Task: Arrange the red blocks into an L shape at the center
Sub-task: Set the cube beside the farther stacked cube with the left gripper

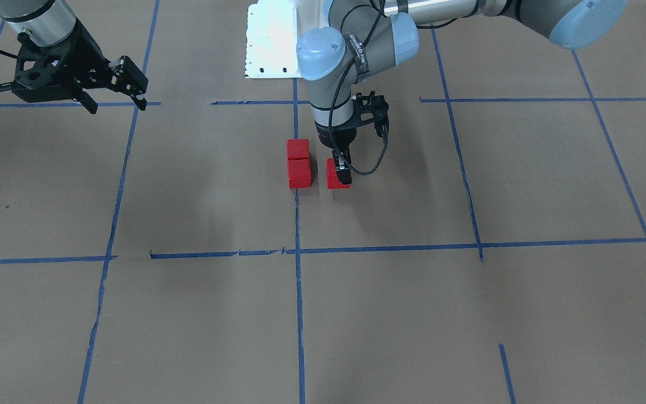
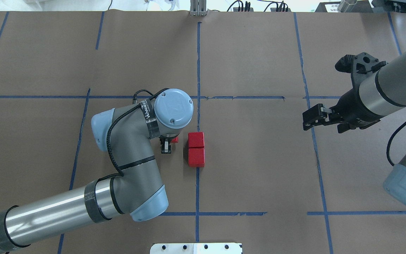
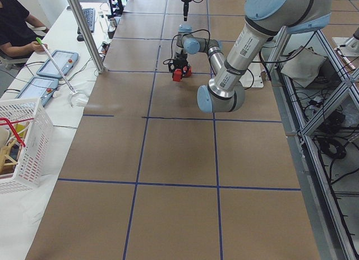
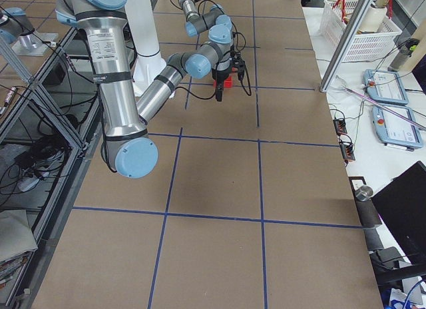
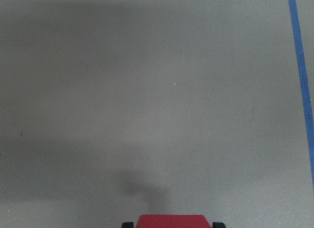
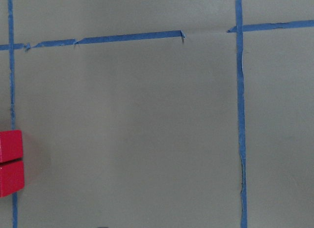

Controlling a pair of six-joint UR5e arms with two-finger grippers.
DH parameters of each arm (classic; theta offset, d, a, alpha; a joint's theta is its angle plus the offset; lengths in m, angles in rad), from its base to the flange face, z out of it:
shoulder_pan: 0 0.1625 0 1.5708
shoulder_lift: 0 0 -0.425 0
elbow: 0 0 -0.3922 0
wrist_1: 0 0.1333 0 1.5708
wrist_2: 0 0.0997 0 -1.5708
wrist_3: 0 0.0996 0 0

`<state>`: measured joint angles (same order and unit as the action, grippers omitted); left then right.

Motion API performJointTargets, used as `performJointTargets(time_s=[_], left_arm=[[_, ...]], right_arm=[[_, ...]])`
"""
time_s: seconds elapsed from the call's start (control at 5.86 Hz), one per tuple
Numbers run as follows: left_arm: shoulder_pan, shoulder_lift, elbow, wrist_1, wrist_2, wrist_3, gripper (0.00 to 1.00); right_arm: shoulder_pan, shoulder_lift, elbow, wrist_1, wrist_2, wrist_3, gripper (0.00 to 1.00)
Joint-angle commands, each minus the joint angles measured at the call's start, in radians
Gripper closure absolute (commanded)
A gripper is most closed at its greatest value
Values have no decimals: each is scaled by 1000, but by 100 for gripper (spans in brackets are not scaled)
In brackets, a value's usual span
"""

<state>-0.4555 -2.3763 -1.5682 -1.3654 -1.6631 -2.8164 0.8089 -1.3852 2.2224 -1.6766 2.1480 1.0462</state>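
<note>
Two red blocks (image 1: 298,150) (image 1: 299,174) lie touching in a row at the table's centre, on a blue tape line; they also show in the overhead view (image 2: 196,139) (image 2: 196,157) and at the left edge of the right wrist view (image 6: 10,145). My left gripper (image 1: 341,171) points straight down and is shut on the third red block (image 1: 333,175), low at the table, a small gap beside the pair. In the left wrist view that block (image 5: 171,221) sits between the fingertips. My right gripper (image 1: 115,102) hangs open and empty, far off to the side, above the table.
The brown table carries a grid of blue tape lines (image 1: 390,248). The robot's white base plate (image 1: 270,39) is at the table's near edge. A white basket (image 3: 22,142), tablets and an operator (image 3: 14,24) are beyond the far side.
</note>
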Motion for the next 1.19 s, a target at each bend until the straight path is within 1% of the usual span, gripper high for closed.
performJointTargets(time_s=[0.0, 0.51, 0.68, 0.85, 1.02], left_arm=[[15, -24, 25, 0, -4, -14, 93], [37, -35, 31, -6, -4, -26, 92], [37, -52, 54, -6, -3, -31, 92], [37, -52, 60, -11, -3, -79, 92], [37, -55, 60, -11, -3, -87, 92]], right_arm=[[0, 0, -1, 0, 0, 0, 0], [0, -2, -3, 0, -2, 0, 0], [0, -2, -3, 0, -2, 0, 0], [0, -3, -4, 0, -2, 0, 0], [0, -3, -4, 0, -2, -2, 0]])
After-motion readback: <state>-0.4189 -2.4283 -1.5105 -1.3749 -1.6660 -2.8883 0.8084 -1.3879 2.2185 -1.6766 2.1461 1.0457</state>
